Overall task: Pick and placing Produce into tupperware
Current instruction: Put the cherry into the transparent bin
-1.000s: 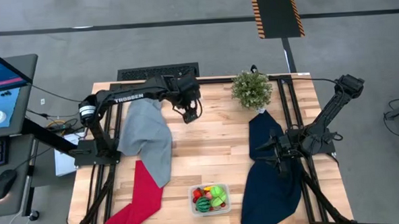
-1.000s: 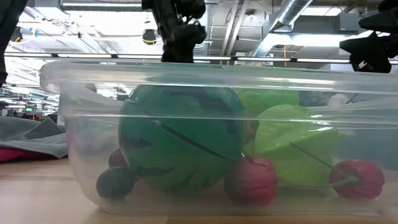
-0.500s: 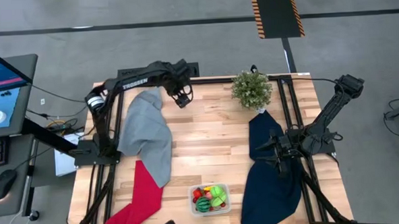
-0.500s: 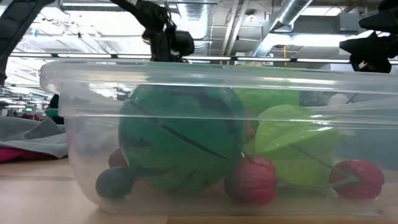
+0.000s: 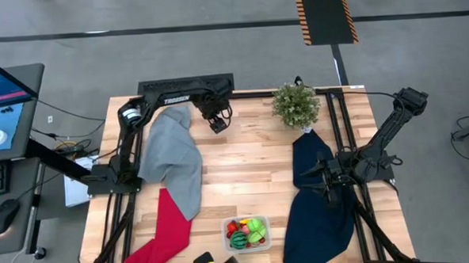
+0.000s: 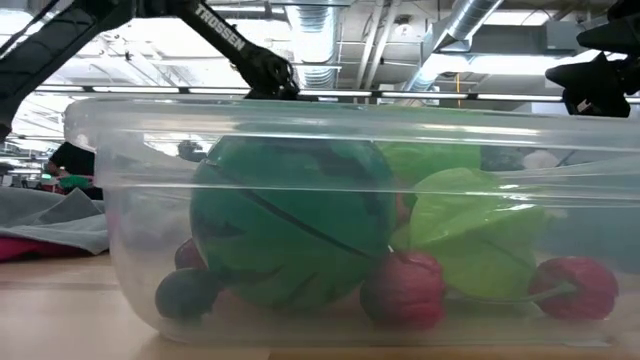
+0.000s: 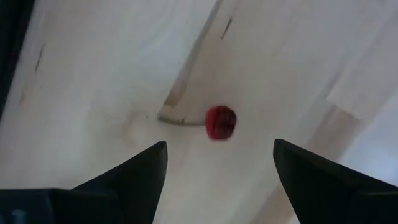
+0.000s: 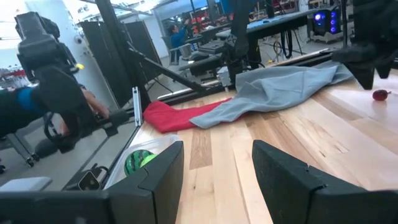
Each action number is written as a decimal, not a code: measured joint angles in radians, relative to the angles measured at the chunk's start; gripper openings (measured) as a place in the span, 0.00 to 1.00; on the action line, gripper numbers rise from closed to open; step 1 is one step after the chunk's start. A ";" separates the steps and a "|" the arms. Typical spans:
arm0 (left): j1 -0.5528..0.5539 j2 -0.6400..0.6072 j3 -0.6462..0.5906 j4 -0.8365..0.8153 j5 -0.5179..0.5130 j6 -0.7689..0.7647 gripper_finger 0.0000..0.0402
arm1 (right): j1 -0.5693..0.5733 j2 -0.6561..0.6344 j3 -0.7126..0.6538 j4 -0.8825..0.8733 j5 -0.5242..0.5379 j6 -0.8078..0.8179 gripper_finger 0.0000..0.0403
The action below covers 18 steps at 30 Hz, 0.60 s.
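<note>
The tupperware (image 5: 247,234) is a clear shallow box near the table's near edge. It holds the dark green striped melon ball (image 6: 290,225), light green pieces (image 6: 470,235) and small red fruits (image 6: 403,290). One small red fruit (image 7: 221,122) lies alone on the bare wood near the far edge, also seen from across the table (image 8: 380,94). My left gripper (image 5: 217,123) hovers over it, open, with a finger on either side (image 7: 217,168) and touching nothing. My right gripper (image 8: 214,168) is open and waits at the right, over a dark blue cloth (image 5: 321,203).
A grey cloth (image 5: 174,158) and a red cloth (image 5: 163,230) lie on the left side of the table. A potted plant (image 5: 296,105) stands at the far edge, right of the left gripper. Bare wood (image 5: 244,171) lies between the lone fruit and the tupperware.
My left arm has drawn back toward the table's far edge, its elbow swinging a little to the right. The gripper moved a little toward the far edge and now hangs over the lone red fruit. The tupperware and its contents have kept still.
</note>
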 joint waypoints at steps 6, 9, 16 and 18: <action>0.010 0.042 0.000 0.018 -0.001 0.007 0.71 | 0.000 0.000 0.000 -0.010 0.000 0.007 0.53; 0.013 0.048 0.000 0.050 -0.001 0.019 0.71 | 0.000 0.000 0.000 -0.010 0.000 0.007 0.53; 0.025 0.049 0.000 0.061 -0.001 0.027 0.71 | 0.000 0.000 0.000 -0.015 0.000 0.007 0.53; 0.030 0.057 0.000 0.068 -0.002 0.027 0.71 | 0.000 0.000 0.000 -0.015 0.000 0.007 0.53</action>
